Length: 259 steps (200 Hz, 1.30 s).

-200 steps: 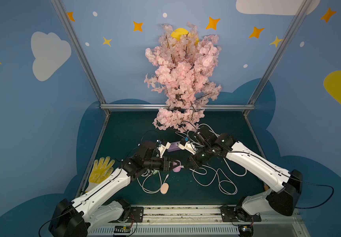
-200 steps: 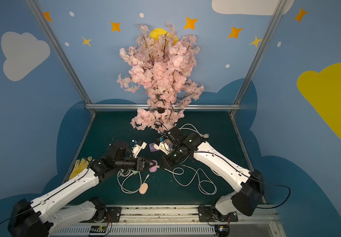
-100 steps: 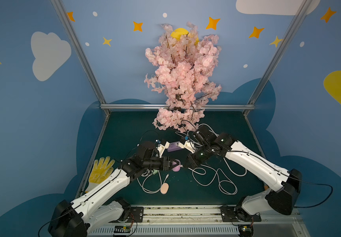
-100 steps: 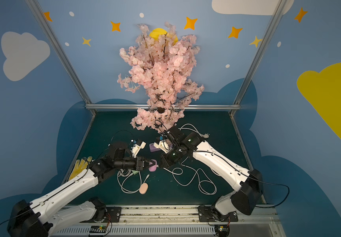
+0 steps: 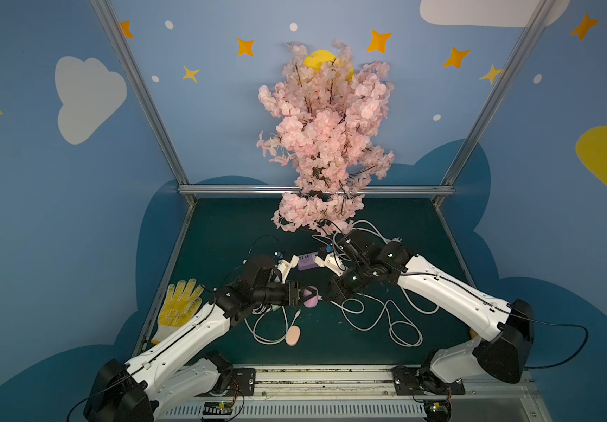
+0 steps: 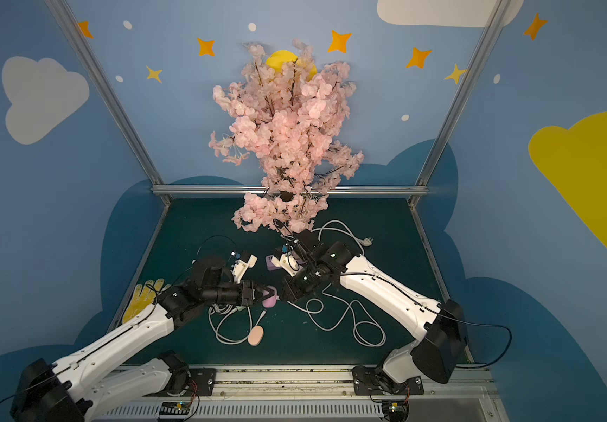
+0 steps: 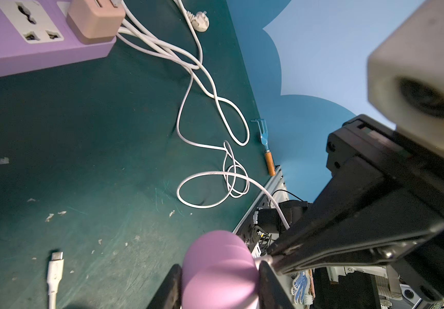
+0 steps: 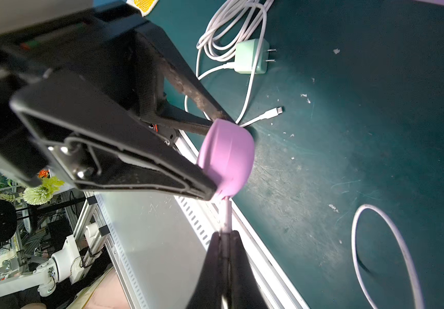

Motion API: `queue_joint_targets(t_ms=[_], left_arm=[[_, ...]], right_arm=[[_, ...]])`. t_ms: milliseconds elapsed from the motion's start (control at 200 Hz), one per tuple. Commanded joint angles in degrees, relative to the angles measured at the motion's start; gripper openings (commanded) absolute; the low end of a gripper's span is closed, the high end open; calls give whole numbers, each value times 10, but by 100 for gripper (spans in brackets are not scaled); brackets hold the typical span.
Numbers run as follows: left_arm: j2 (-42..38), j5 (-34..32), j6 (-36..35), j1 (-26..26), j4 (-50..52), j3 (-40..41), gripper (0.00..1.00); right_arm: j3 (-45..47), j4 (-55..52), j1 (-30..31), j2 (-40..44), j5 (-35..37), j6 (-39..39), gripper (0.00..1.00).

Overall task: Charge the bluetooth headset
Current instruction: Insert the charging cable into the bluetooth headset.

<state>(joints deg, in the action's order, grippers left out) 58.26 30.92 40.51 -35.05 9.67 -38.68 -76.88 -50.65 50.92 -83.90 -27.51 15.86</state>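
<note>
1. The headset case [image 8: 226, 157] is a small, smooth, lilac-pink egg-shaped shell with a faint seam across it; it is matte and bears no visible marking.
2. It is lifted just above the dark green table mat [image 5: 229, 234], between the two arms near the middle of the table, as both top views show; the purple power strip [image 5: 305, 262] lies behind it, apart from it.
3. The left gripper [image 5: 304, 294] pinches the case, one black finger pressed on each opposite side; the case bulges out past the fingertips.
4. The right gripper [image 8: 223, 236] has its jaws pressed together on the white cable [image 8: 226, 214] just behind the plug; the tips stand near the case but do not touch it.
5. The plug meets the end of the case that faces the right gripper, close beside one left finger [image 8: 188, 184]; whether it is fully seated cannot be told.
6. In the right wrist view the case's long axis appears to run from one left finger to the other, roughly in line with the plug; its port end points towards the right gripper.
7. A second USB-C plug [image 7: 55, 256] lies loose on the mat, near the case; a green adapter [image 8: 250, 56] lies further off.
</note>
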Motion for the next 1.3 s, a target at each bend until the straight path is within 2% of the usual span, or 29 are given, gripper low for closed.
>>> queue_joint_targets(t_ms=[0,556,861,991,1046,1147,1292], left_arm=[[-15,77,11,-12,-75,-9,4],[-10,151,53,-12,-140,-12,3],[-14,162,73,-12,-163,-15,3],[-17,143,50,-12,-119,-19,4],[-18,127,31,-12,-85,-23,4],[-9,83,3,-12,-47,-11,3],[38,6,-22,-12,23,-8,3]], right_arm=[[11,111,9,-7,-12,-4,0],[14,171,7,-35,-62,-16,0],[7,196,7,-61,-74,-10,0],[-3,178,4,-59,-72,-15,0],[-6,165,-1,-53,-73,-17,7],[-2,152,-11,-30,-74,-17,13],[13,146,-33,15,-80,-5,37]])
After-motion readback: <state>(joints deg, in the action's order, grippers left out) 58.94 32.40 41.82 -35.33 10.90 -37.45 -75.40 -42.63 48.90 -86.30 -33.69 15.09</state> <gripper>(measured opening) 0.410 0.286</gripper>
